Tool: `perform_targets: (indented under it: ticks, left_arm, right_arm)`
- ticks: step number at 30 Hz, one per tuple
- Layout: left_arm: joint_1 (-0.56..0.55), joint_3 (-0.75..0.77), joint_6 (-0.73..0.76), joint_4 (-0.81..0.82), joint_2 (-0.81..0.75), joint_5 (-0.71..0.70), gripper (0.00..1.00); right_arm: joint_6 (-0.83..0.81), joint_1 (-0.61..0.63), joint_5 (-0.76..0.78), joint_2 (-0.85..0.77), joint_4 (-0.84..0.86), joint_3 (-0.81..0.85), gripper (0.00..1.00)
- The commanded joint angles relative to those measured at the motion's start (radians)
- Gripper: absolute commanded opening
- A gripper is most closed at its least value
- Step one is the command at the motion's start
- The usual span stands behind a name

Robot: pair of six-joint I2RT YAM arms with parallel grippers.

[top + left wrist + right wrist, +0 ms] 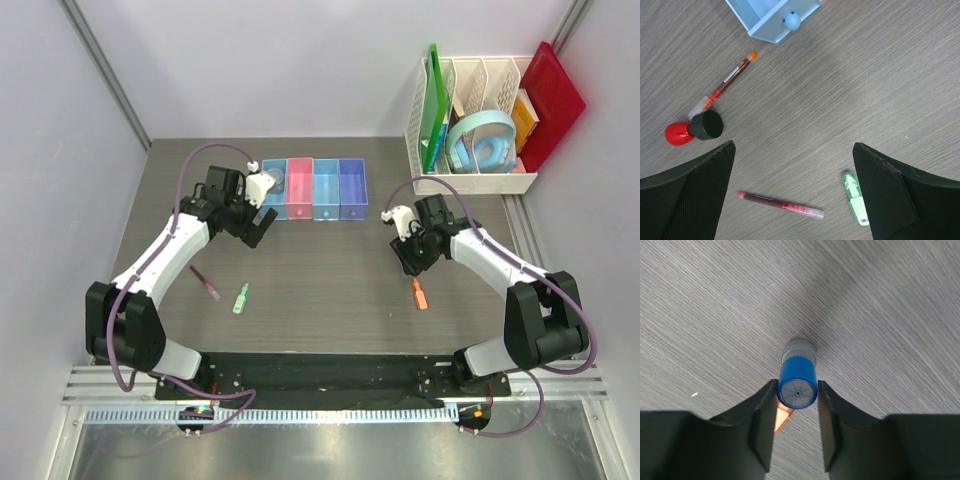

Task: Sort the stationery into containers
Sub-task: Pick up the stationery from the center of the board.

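Observation:
Four joined bins [315,189], light blue, pink, light blue and purple-blue, stand at the table's back. My left gripper [255,228] hovers open and empty just in front of the leftmost bin [765,15]. In its wrist view, the gripper [794,150] is above a dark red pen [780,204] and a light green marker [855,197]. A red ball-like piece [679,134] with a black cap and a thin orange-tipped pen [730,80] lie to the left. My right gripper [796,390] is closing on a blue-capped piece [797,382]. An orange marker [419,294] lies just nearer than this gripper.
The pen [205,283] and the green marker [240,298] lie at front left. A white slotted rack [470,182] with a green board, a red board and a light-blue ring stands at back right. Grey walls close in the left and back sides.

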Motion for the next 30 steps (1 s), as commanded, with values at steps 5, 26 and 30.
perform_targets:
  ticks: [5,26,30]
  left_arm:
    - [0.021,-0.053,-0.001,0.06,-0.057,-0.009,1.0]
    - [0.246,-0.081,-0.024,0.053,-0.022,0.098,1.0]
    - [0.256,-0.107,-0.009,0.051,-0.031,0.127,1.0]
  right_arm:
    - [0.021,0.03,0.042,-0.006,0.031,0.009,0.12]
    - [0.065,0.199,0.11,0.298,-0.018,0.781,0.05]
    - [0.058,0.242,0.121,0.505,-0.016,1.012,0.04]
